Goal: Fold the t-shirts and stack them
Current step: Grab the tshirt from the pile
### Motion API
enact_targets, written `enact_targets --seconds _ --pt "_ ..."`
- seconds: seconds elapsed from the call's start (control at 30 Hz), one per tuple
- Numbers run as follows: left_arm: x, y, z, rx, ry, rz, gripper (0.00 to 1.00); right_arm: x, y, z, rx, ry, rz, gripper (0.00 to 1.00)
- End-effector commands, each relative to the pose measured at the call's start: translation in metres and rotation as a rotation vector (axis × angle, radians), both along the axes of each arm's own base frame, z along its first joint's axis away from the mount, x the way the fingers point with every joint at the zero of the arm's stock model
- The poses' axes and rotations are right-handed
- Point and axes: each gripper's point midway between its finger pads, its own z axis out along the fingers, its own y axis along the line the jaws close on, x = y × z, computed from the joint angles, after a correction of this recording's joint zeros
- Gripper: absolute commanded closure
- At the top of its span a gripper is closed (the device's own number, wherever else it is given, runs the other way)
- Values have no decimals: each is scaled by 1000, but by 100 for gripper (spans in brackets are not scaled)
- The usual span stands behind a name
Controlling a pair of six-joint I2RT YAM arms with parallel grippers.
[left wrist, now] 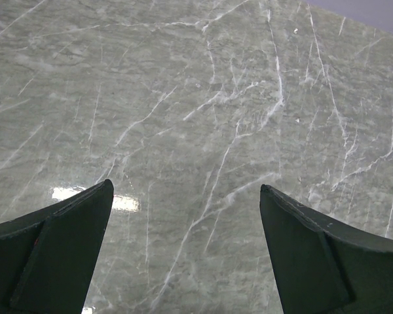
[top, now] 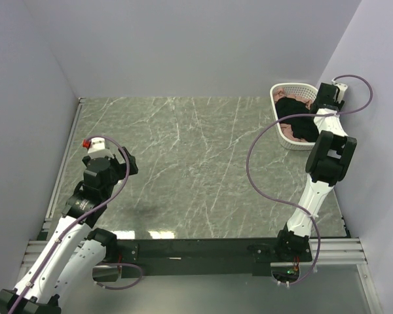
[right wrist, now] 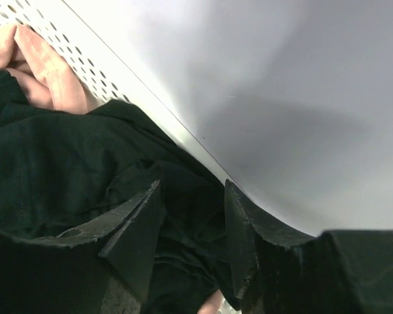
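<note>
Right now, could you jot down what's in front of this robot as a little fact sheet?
Surface: grey marbled table
Container: white lattice basket, far right corner
In it: black t-shirt bunched over pink cloth
Right arm: right gripper down in the basket, black cloth between its jaws; grip uncertain
Left arm: left gripper open over the table, holding nothing
Folding: not begun

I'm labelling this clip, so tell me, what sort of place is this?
Likely a robot lab test cell, not a home: a left arm and right arm bolted at a marbled table, plain walls boxing it in, a basket of shirts.
</note>
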Motion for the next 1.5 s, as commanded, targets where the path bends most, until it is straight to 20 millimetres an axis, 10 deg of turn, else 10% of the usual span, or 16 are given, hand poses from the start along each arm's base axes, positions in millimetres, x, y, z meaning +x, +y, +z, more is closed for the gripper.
enact_targets --seconds 0.0,0.4,0.87,1.2,1.47 --pt "4 -5 5 1 -32 -29 0 5 -8 -3 -11 -4 -5 51" --pt "3 -5 6 2 -36 -32 1 1 -7 -1 -13 7 4 81" --pt "0 -4 14 -7 -72 -33 1 -20 28 142 -143 -241 -34 100" --pt "-7 7 25 -21 -110 21 1 -48 119 280 -224 -420 129 100" --pt "-15 11 37 -45 -150 30 0 -70 275 330 -207 -450 462 100"
